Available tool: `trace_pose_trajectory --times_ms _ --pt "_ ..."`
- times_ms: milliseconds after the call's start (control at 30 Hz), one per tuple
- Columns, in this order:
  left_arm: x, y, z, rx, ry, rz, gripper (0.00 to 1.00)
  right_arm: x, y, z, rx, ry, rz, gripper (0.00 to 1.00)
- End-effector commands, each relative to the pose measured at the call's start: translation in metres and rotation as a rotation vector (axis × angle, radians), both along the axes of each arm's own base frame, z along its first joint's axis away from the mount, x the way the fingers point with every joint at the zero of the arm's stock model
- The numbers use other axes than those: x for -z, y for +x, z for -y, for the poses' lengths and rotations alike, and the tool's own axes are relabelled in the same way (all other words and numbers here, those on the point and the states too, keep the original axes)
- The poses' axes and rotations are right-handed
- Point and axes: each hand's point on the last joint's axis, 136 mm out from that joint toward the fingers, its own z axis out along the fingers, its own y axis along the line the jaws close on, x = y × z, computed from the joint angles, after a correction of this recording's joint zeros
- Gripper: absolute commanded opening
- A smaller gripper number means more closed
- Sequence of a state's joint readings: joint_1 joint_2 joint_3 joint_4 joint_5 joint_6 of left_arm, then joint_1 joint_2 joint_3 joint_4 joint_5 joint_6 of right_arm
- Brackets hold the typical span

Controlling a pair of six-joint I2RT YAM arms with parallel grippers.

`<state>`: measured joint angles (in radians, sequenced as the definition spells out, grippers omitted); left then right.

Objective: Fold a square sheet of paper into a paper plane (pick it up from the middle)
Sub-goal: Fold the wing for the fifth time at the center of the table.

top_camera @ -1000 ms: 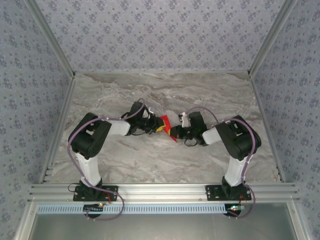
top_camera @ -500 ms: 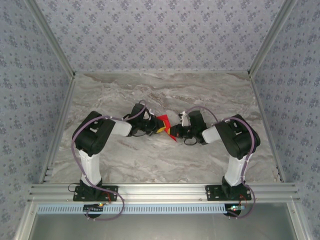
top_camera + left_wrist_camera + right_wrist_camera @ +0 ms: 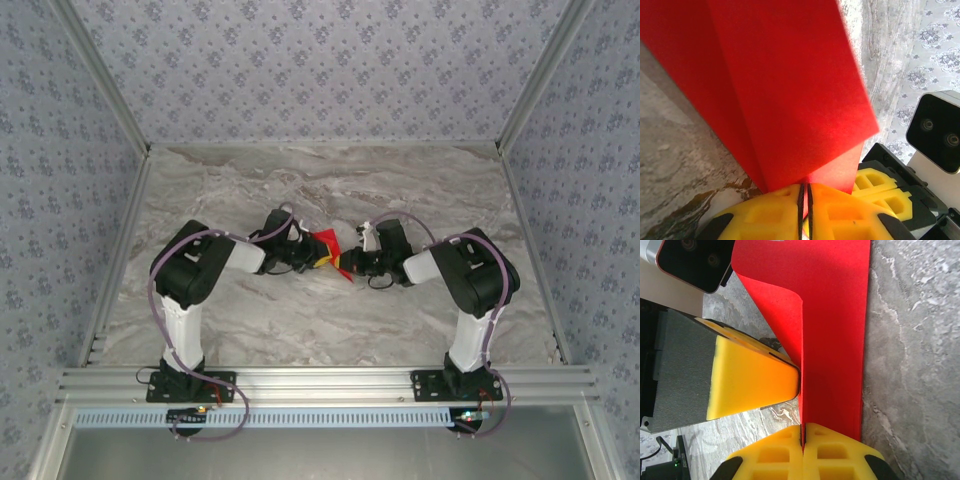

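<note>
The red folded paper [image 3: 327, 250] hangs between both grippers over the middle of the marble table. My left gripper [image 3: 314, 252] is still slightly open at its left part; in the left wrist view the red sheet [image 3: 780, 90] lies beyond the nearly closed yellow fingers [image 3: 770, 215]. My right gripper [image 3: 345, 265] is shut on the other edge; in the right wrist view the paper [image 3: 832, 340] stands as a creased strip out of the closed yellow pads [image 3: 835, 452]. The left gripper's yellow finger [image 3: 752, 375] presses against the paper from the left there.
The marble tabletop [image 3: 330, 320] lies below the arms, bounded by patterned walls and aluminium rails [image 3: 320, 380] at the near edge. The right wrist camera [image 3: 935, 130] shows close to the paper in the left wrist view.
The left arm's elbow has shifted right and the left gripper has closed a little further at the paper. The right gripper has stayed almost still; the paper stays held by it.
</note>
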<state>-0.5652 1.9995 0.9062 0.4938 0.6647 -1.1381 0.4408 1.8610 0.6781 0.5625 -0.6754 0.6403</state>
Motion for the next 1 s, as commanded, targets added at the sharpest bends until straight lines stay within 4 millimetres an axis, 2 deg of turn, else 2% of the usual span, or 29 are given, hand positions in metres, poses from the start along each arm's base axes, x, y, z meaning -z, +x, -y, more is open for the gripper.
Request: trace_pose_trajectory --times_ms 0,467,733,967 --pt "0.014 -0.001 0.0 0.004 0.036 0.003 0.14 0.02 -0.007 0.007 0.014 -0.054 -0.083 0.06" --pt "0.028 -0.004 -0.006 0.004 0.097 -0.042 0.12 -0.007 -0.01 0.006 -0.018 -0.07 -0.092 0.18" --pt "0.031 -0.004 -0.007 0.0 0.111 -0.055 0.12 0.003 -0.02 0.015 -0.039 -0.145 -0.12 0.19" --pt "0.035 -0.004 -0.01 -0.012 0.151 -0.083 0.12 0.006 -0.018 0.018 -0.052 -0.183 -0.1 0.21"
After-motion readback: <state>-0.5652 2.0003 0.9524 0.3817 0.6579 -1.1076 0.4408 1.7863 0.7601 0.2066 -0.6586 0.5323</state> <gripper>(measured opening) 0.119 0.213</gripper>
